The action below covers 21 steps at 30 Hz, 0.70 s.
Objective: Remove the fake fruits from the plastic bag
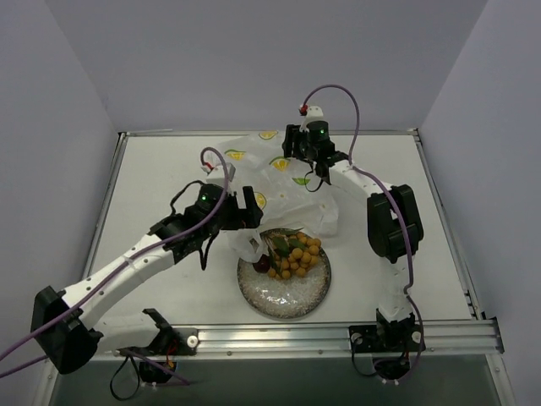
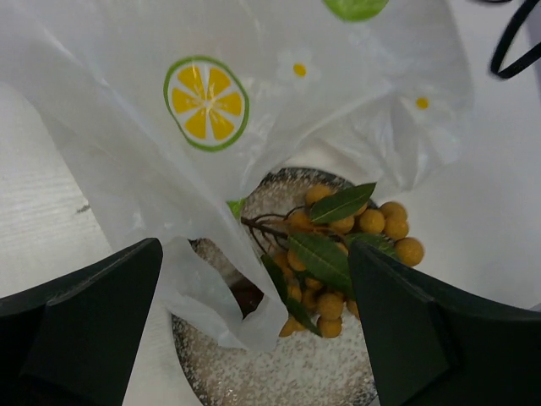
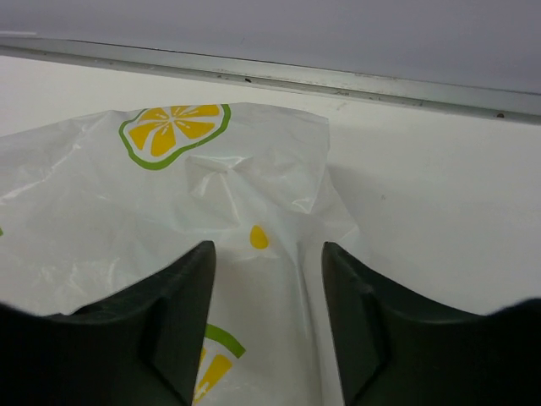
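Note:
The white plastic bag (image 1: pixel 283 182) with citrus prints lies crumpled from mid-table to the far side, its near edge drooping over the speckled glass plate (image 1: pixel 292 300). The bunch of yellow-orange berries (image 1: pixel 297 256) with green leaves lies on the plate, and one dark maroon ball (image 1: pixel 262 264) sits beside it, half under the bag's edge (image 2: pixel 211 279). My left gripper (image 1: pixel 243 211) is open above the bag's near edge and the berries (image 2: pixel 338 254). My right gripper (image 1: pixel 309 152) is open over the bag's far end (image 3: pixel 254 169). The mango, the orange ball and the second maroon ball are hidden.
The table's raised metal rim (image 3: pixel 338 80) runs close behind the bag's far end. The metal rail (image 1: pixel 338 338) with both arm bases lies along the near edge, just in front of the plate.

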### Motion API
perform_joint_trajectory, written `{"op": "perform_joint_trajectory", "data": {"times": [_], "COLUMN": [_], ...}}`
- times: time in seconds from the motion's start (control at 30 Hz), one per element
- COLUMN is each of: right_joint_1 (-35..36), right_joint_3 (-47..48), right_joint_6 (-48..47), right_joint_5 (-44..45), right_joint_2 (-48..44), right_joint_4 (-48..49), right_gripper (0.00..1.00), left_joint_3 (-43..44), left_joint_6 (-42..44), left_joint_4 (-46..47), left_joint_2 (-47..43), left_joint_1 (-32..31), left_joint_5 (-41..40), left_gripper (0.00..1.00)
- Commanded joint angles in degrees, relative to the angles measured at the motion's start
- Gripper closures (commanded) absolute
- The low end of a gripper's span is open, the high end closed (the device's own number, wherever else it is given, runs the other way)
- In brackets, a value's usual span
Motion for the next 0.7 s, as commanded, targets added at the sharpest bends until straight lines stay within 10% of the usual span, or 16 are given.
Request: {"op": "perform_joint_trajectory", "data": {"times": [0.0,0.1,0.3,0.47,0.57,0.67], "right_joint_1": [0.2,0.3,0.5,0.9,1.6,3.8], "right_joint_3": [1.3,-0.1,-3.1,-7.4,-12.9,-22.3], "right_joint_6": [0.3,-0.3,-0.3,0.9,2.0,4.6], "right_joint_5": [0.5,1.8,1.6,1.9,1.9,0.4], "right_joint_2": [-3.7,-5.8,-10.0,-14.5,-20.0,-27.8], "right_joint_4": [-0.1,-0.5,-0.9,-1.3,-1.3,1.9], "right_gripper": [0.43,0.24,0.22,0.15,0.12,0.24], "left_joint_3": [0.4,0.3,0.8,0.2,-1.5,-4.1], "left_joint_6": [-0.5,-0.2,0.4,0.3,-0.4,-1.7], "left_joint_4": [-4.6,-3.6,-1.7,1.1,4.0,8.8], "left_joint_2": [4.5,7.0,11.2,13.2,12.5,9.9], "left_joint_1": [-3.8,-4.4,-6.0,-6.2,-6.2,-5.9], "left_joint_5": [-6.1,-6.7,-8.1,-9.3,-9.3,-9.1], "left_gripper": [0.1,0.15,0.49,0.59,0.87,0.98]}}
